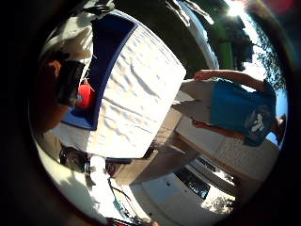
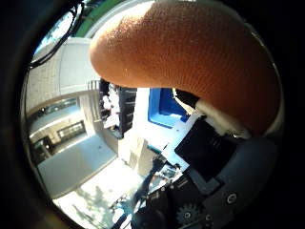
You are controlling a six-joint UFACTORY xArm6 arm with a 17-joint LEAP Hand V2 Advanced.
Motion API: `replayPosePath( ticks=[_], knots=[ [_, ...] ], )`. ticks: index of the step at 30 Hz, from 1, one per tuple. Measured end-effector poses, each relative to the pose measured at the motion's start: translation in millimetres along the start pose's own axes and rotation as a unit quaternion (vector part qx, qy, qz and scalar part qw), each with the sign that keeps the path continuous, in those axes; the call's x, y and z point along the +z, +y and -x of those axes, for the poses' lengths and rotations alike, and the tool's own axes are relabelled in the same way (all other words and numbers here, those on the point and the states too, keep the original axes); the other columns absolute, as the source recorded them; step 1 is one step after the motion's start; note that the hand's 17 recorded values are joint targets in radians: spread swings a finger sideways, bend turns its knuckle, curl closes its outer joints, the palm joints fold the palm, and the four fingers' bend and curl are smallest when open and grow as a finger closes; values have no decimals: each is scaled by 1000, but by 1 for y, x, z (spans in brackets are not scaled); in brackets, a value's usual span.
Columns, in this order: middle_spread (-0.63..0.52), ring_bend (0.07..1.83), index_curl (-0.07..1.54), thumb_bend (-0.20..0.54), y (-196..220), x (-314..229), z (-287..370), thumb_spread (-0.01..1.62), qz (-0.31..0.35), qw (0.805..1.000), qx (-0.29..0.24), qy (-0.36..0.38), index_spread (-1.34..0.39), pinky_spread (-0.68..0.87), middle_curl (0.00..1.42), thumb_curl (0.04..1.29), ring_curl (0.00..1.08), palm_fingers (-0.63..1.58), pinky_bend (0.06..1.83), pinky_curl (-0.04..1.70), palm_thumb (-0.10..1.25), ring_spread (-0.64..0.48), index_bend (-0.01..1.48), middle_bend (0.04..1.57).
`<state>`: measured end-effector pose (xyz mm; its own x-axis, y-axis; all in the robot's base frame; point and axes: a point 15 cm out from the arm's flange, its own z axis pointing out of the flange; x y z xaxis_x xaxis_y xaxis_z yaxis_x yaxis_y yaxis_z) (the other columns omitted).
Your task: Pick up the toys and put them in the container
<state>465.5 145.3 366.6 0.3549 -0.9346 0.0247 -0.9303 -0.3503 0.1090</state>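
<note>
The hand has an orange-tipped finger, but whether it is curled across the palm cannot be told from these views.

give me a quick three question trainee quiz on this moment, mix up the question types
1. True or false: a red toy already lies in the blue container on the white cloth-covered table.
2. What fills much of the thumb side palm view, close to the palm?
A. a green plastic cup
B. a big orange textured robot finger
C. a folded grey towel
3. Fill in: the blue container sits on the table's ____ cloth.

Key: 1 true; 2 B; 3 white. Whether the right hand has its orange-tipped finger curled across its palm cannot be told from these views.
</note>
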Motion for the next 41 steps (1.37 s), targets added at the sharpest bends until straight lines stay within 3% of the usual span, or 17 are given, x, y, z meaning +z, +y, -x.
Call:
replayPosePath(
  ticks=[10,14,16,17,18,21,25,28,41],
  knots=[
    [-256,1443,-9,-30,-80,52,12,1206,-53,996,68,0,-1128,174,1156,625,833,860,1332,1065,867,-105,918,1142],
    [-229,1309,30,-48,-87,68,13,1208,-46,995,85,0,-957,209,1083,582,761,875,1241,1012,789,-45,1009,1028],
    [-191,1161,25,-47,-83,72,13,1207,-35,995,90,3,-735,246,989,553,734,439,1243,1007,735,28,929,780],
    [-146,1084,46,-46,-81,74,14,1201,-29,996,89,4,-598,275,920,542,731,112,1224,1010,713,83,896,594],
    [-98,958,52,-41,-78,77,14,1197,-22,996,89,5,-488,308,844,531,665,-88,1173,970,701,137,859,484],
    [32,701,43,-36,-76,78,15,1185,-17,996,83,6,-344,384,672,503,473,-221,991,828,671,243,673,280],
    [116,572,48,-31,-76,73,15,1172,-23,997,78,6,-366,448,545,478,386,-198,865,723,660,301,473,132],
    [144,509,70,-29,-73,57,15,1163,-37,997,67,6,-381,485,460,463,354,-159,807,662,651,322,378,105],
    [173,402,182,-24,-20,-15,15,1145,-52,997,51,6,-340,525,286,435,315,-58,699,516,663,336,205,126]
  ],
)
